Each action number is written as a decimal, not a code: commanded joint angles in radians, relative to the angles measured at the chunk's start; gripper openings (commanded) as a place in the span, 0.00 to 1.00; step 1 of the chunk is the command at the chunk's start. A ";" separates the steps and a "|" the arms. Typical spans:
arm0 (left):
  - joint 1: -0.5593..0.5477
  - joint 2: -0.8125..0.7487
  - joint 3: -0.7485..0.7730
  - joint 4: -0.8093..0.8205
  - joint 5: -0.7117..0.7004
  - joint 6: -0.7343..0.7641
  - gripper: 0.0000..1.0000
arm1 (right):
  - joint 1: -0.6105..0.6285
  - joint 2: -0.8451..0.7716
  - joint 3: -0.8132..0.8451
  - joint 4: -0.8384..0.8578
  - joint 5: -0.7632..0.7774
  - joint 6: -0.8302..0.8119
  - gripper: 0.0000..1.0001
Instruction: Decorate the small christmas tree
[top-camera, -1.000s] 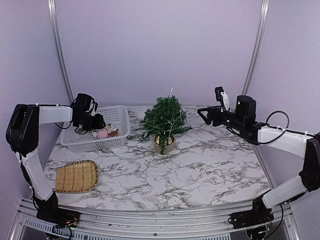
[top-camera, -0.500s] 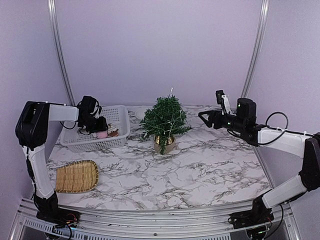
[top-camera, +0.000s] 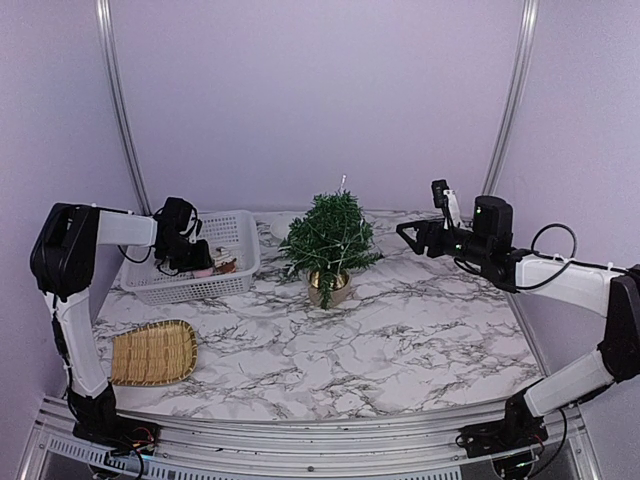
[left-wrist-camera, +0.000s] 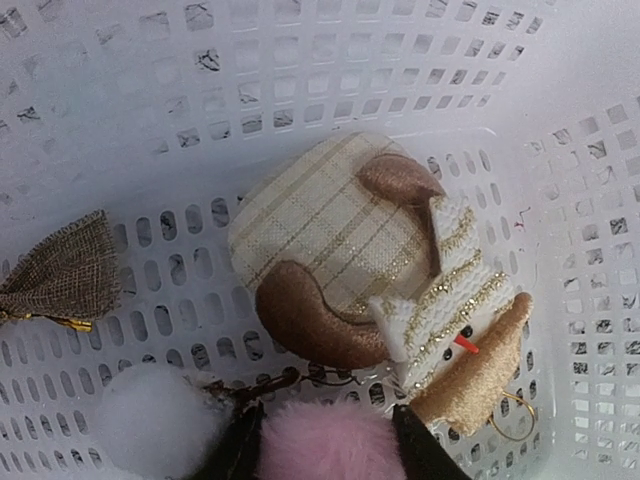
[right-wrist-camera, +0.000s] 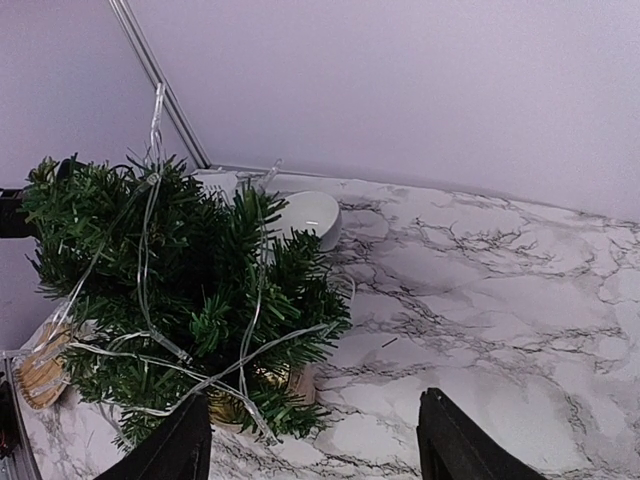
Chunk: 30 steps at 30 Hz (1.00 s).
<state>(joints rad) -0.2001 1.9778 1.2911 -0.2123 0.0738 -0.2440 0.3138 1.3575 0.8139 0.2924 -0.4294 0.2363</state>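
The left gripper (left-wrist-camera: 325, 418) is down inside a white plastic lattice basket (left-wrist-camera: 300, 60), its two dark fingers (left-wrist-camera: 243, 445) partly apart with a pink fluffy pom-pom (left-wrist-camera: 325, 455) between them. Each finger meets the fluff at its side, but whether they are pinching it firmly cannot be told. Just beside it lie a white fluffy pom-pom (left-wrist-camera: 150, 415), a round cream plaid fabric ornament with brown padded trim (left-wrist-camera: 320, 235) and a small brown burlap tassel (left-wrist-camera: 65, 270). The wrist is bent downward. The white forearm runs level from a high elbow at the far left, above an upright link rising from the base.

The right gripper (right-wrist-camera: 315, 450) is spread wide with nothing between its fingers. It hangs above the white marble-patterned table (top-camera: 400, 340), pointing left at the small dark green christmas tree (top-camera: 330, 240), near it but apart. The forearm slopes down to the right, to an elbow by the frame's edge.

The tree stands upright in its round tan pot (top-camera: 330, 287) at the table's middle back, right of the basket and wound with a thin clear wire string (right-wrist-camera: 150, 150). A small white bowl (right-wrist-camera: 305, 215) sits behind it. An oval woven bamboo tray (top-camera: 152, 352) lies near the left front.
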 joint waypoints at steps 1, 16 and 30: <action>-0.002 -0.070 0.000 -0.034 -0.014 0.013 0.37 | -0.007 -0.014 0.032 0.021 -0.009 0.008 0.68; -0.046 -0.344 0.007 -0.038 0.093 0.031 0.30 | -0.007 -0.051 0.032 0.012 -0.052 0.004 0.68; -0.280 -0.638 -0.122 0.047 0.223 0.032 0.30 | 0.111 -0.141 -0.035 0.011 -0.162 -0.098 0.61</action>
<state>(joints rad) -0.4435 1.4109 1.2098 -0.2199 0.2405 -0.1986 0.3660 1.2510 0.7864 0.2985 -0.5579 0.2028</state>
